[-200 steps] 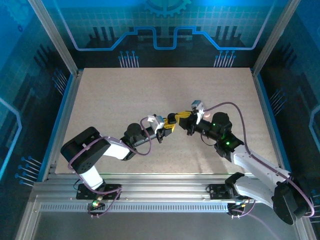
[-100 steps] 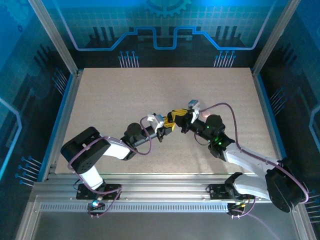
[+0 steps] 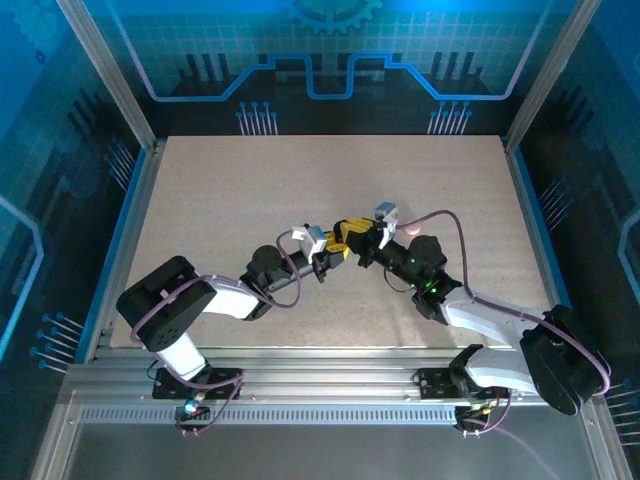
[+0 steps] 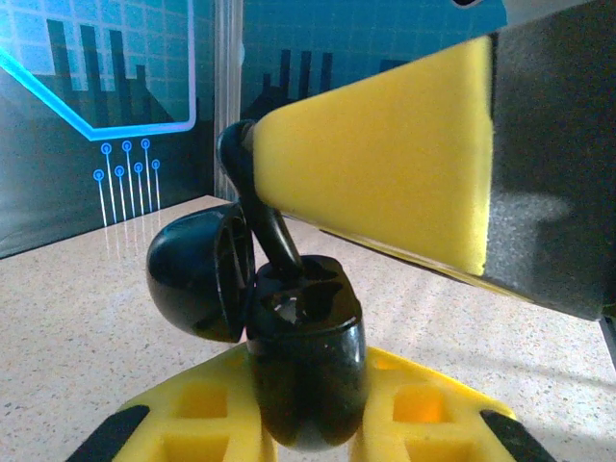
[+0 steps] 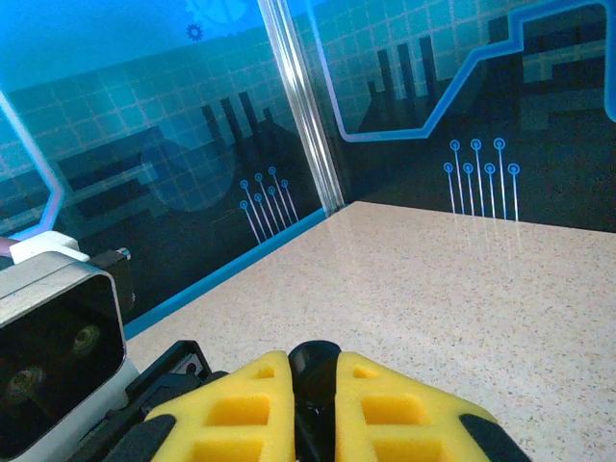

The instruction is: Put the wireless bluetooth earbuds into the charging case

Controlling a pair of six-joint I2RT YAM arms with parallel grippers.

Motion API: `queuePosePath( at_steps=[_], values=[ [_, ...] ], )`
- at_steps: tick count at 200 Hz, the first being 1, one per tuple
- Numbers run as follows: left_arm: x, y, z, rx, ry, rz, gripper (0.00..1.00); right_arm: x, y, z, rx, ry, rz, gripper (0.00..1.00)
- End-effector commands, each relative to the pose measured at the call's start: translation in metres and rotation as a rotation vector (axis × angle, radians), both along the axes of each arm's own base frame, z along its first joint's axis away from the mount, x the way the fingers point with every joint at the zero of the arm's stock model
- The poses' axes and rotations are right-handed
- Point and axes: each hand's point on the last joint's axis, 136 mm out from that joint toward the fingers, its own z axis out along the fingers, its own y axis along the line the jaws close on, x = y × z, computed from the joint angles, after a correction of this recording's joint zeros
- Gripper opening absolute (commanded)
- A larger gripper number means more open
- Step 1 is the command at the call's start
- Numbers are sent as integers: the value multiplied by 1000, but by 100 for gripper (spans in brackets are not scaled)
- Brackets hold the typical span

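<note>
From overhead I am watching both arms meeting just below the middle of the frame over the speckled table (image 3: pixel 230 200), with the left gripper (image 3: pixel 336 253) and the right gripper (image 5: pixel 313 366) nearly tip to tip. In the left wrist view, the left gripper is clamping the charging case (image 4: pixel 308 375) at bottom centre, and its lid (image 4: pixel 188 274) is hanging open to the left (both halves glossy black). The right gripper is pinching one earbud (image 4: pixel 272 231) between its yellow pads (image 4: pixel 385 164). They are coming in from the upper right, and the earbud's lower end is touching the case's open top.
</note>
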Motion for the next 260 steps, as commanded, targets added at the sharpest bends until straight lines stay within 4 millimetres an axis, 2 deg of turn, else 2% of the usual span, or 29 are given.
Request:
queuePosePath(
  at_steps=[1,59,114,260],
  values=[
    [2,2,42,-98,-72,21,12,-6,5,-13,-13,15,6,13],
    [6,7,48,-115,-74,55,12,-15,2,-23,-34,18,5,14],
    [4,7,52,-120,-83,52,12,-13,-3,-26,-41,25,-24,18],
    [2,7,41,-87,-85,48,12,-15,-7,-5,-18,-1,-25,46]
  ],
)
